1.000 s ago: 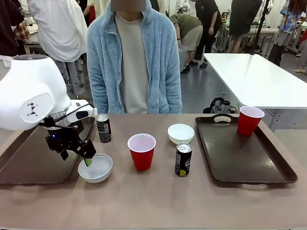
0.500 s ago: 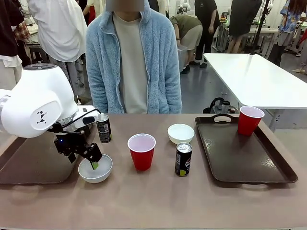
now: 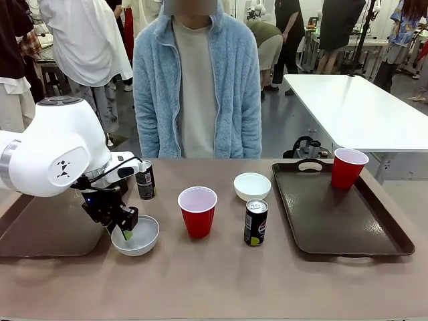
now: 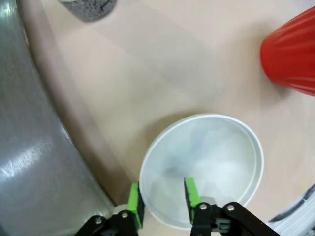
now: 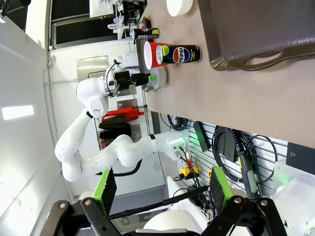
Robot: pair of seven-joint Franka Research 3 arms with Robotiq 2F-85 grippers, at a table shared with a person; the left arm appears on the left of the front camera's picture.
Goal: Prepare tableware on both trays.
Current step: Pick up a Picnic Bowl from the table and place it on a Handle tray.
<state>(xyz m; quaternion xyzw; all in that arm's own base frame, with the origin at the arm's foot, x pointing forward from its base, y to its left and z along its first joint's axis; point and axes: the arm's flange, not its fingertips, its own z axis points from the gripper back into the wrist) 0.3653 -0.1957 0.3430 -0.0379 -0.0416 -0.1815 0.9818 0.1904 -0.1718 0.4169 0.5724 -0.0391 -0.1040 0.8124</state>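
Observation:
My left gripper (image 3: 126, 229) (image 4: 162, 199) is closing on the near-left rim of a white bowl (image 3: 139, 237) (image 4: 206, 162), one green pad outside the wall and one inside. The bowl rests on the table just right of the left tray (image 3: 40, 231) (image 4: 24, 147). A black can (image 3: 144, 180) stands behind it. Mid-table are a red cup (image 3: 198, 211) (image 4: 293, 54), a second white bowl (image 3: 252, 185) and a second black can (image 3: 255, 223). Another red cup (image 3: 348, 167) stands in the right tray (image 3: 341, 217) at its far corner. My right gripper (image 5: 162, 184) is open, off the table's side.
A person in a light blue fleece jacket (image 3: 197, 87) stands at the far edge, hands out of sight. The right wrist view looks along the table's edge at the right tray (image 5: 256, 29) and the nearer can (image 5: 182, 54). A white table (image 3: 361, 107) stands behind.
My left gripper's fingers went from open above the bowl to partly closed around its rim. The left arm shifted slightly right. The person leaned a little to the right.

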